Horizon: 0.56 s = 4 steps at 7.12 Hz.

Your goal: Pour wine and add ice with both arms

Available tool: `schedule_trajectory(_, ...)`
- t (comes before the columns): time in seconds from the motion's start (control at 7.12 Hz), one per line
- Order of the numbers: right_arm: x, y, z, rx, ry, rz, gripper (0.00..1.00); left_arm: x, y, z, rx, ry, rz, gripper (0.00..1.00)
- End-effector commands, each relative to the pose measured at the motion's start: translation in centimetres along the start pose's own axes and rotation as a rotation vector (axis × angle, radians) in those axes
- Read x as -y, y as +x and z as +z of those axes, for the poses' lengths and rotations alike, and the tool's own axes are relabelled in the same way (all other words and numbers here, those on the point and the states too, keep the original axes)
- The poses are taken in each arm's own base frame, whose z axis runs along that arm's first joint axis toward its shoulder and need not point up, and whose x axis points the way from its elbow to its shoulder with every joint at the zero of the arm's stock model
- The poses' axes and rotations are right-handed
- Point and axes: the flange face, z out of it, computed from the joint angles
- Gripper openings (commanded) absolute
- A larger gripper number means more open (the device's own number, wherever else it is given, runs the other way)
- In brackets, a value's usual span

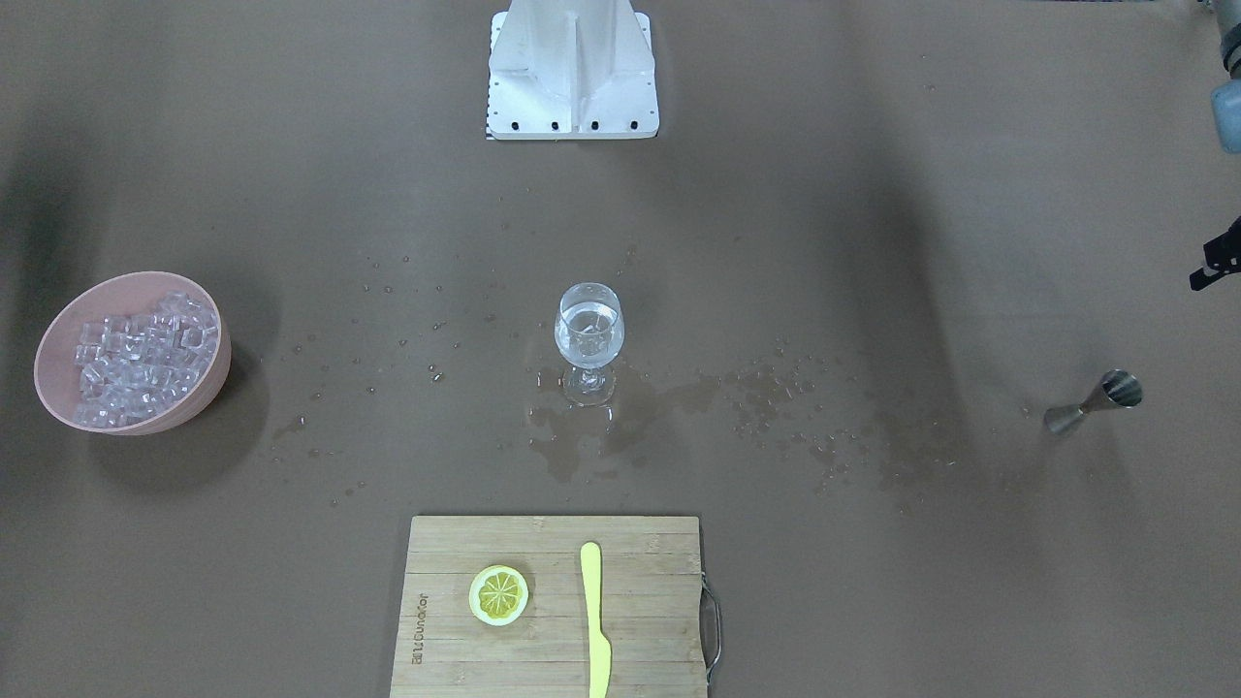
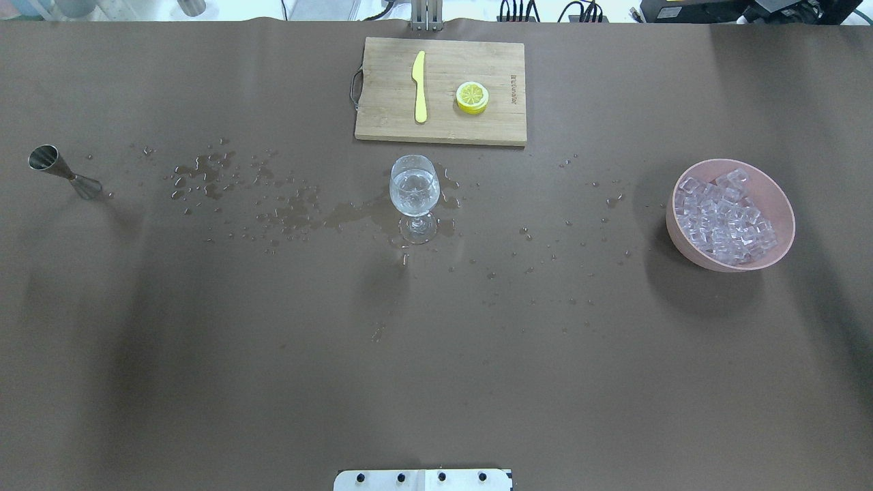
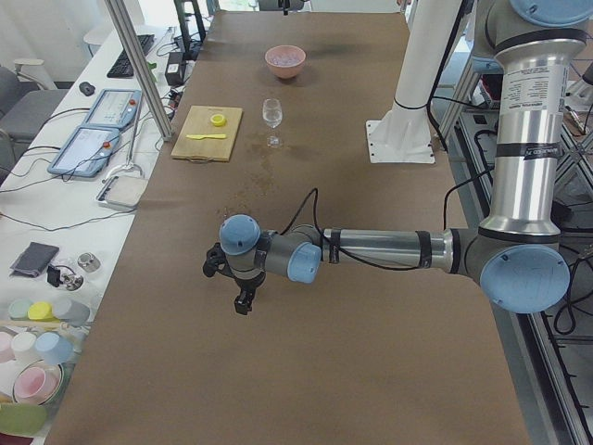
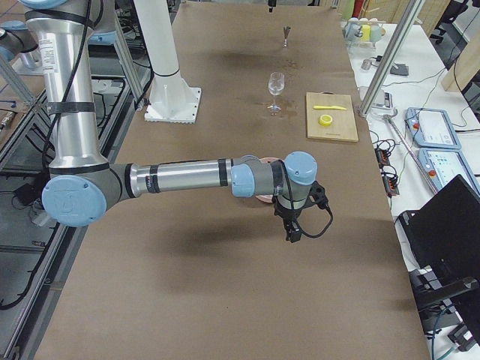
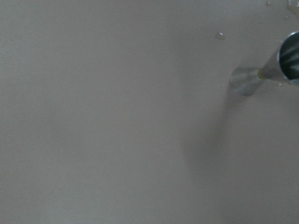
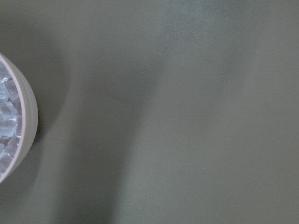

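I read the bench (image 2: 204, 375) as one brown, matte surface. A wine glass (image 2: 414, 198) stands upright at its centre. A pink bowl (image 2: 767, 187) sits near the end on the robot's right. A steel jigger (image 2: 63, 172) stands near the opposite end. A wooden cutting board (image 2: 389, 129) lies flat near the middle of the edge far from the robot. The white pedestal base (image 1: 572, 107) sits at the middle of the robot-side edge. Spilled clear liquid (image 2: 354, 217) pools around the glass foot. Droplets scatter toward both ends and are denser on the jigger side.
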Motion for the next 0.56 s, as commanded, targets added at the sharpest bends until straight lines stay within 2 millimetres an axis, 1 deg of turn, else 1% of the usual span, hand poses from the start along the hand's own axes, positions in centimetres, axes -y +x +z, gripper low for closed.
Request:
schedule_trajectory(0.0, 0.4, -1.1, -0.5, 0.064, 0.026, -0.010, 1.00, -0.4, 0.0, -0.1, -0.002, 0.001, -0.001, 0.98)
schedule_trajectory(0.14, 1.5, -1.5, -1.1, 0.070, 0.039, -0.020, 1.00, 0.3, 0.4, -1.0, -0.001, 0.020, 0.007, 0.98)
schedule_trajectory(0.28, 1.9, -1.7, -0.2, 0.068, 0.008, -0.014, 1.00, -0.1, 0.4, -2.7, 0.001, 0.052, 0.011, 0.98)
schedule_trajectory(0.42, 2.3, -1.6, -0.3, 0.041, 0.003, -0.020, 1.00, -0.1, 0.5, -4.0, 0.003, 0.078, 0.015, 0.98)
